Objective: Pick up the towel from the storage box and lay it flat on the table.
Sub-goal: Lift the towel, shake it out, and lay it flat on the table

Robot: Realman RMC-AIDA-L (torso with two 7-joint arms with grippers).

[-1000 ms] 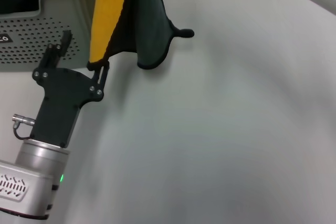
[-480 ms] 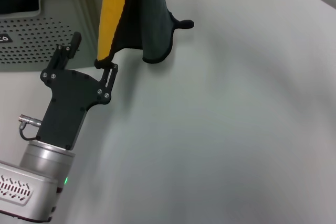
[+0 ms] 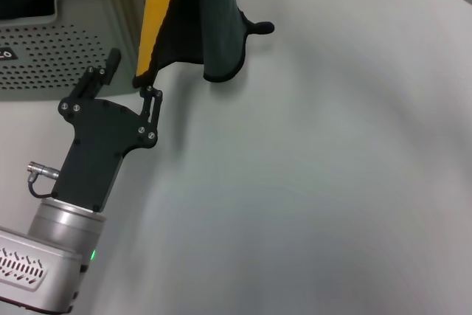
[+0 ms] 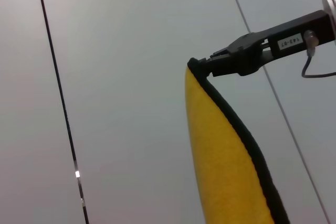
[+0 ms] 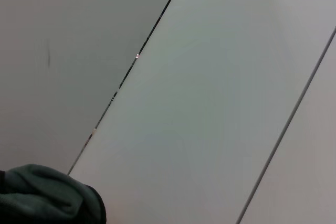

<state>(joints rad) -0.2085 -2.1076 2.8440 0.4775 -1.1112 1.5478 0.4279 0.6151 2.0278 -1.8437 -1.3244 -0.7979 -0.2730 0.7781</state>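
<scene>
The left gripper (image 3: pixel 129 79) was matte black, built of flat angular plates joined by slim linkage bars and studded with small silver screw heads. At its 7 o'clock end the black body met a brushed silver cylindrical wrist with a small green light near its lower edge. A short silver connector with a thin dark cable loop stuck out at 9 o'clock. The white arm segment below carried a dark hatched marking. In the left wrist view, the right gripper (image 4: pixel 210 66) showed black fingers, a small white label, a silver fitting and a thin cable.
</scene>
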